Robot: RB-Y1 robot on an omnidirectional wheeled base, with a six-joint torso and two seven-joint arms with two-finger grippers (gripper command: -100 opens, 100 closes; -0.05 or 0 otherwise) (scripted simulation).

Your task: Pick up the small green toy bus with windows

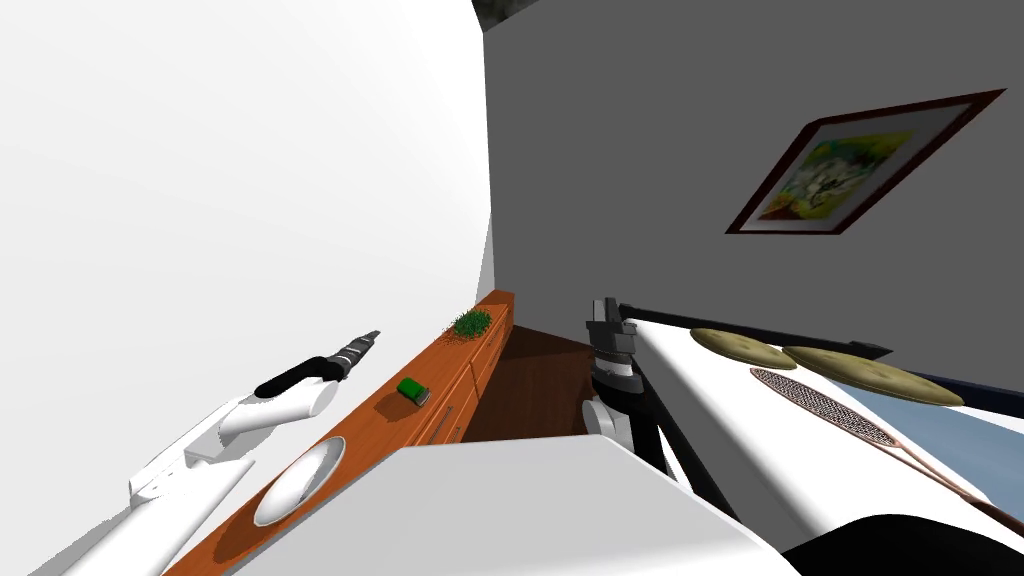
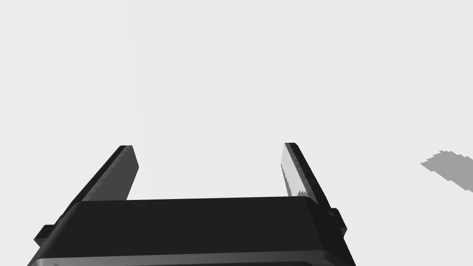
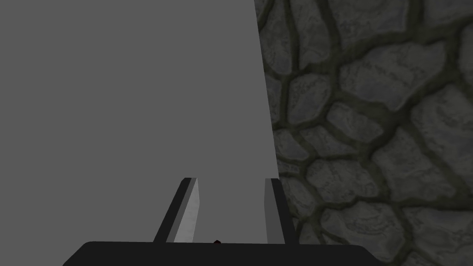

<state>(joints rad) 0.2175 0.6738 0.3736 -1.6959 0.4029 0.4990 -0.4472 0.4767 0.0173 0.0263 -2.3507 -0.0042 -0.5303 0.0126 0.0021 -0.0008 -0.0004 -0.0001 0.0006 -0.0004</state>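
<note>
The small green toy bus [image 1: 412,390] lies on the top of a long wooden dresser [image 1: 385,420] that runs along the white wall. My left gripper [image 1: 368,338] hangs in the air to the wall side of the bus, a little beyond it and apart from it. In the left wrist view the left gripper [image 2: 210,145] is open, with nothing between its fingers and a flat white surface ahead. My right gripper [image 1: 603,308] is held up to the right of the dresser, pointing upward. The right wrist view shows the right gripper [image 3: 231,179] open with a narrow, empty gap.
A white bowl [image 1: 298,480] rests on the dresser nearer to me than the bus. A small green plant [image 1: 472,322] sits at the dresser's far end. At the right is a bed [image 1: 720,400] with two flat olive cushions [image 1: 742,347] and a long racket-like thing [image 1: 850,420].
</note>
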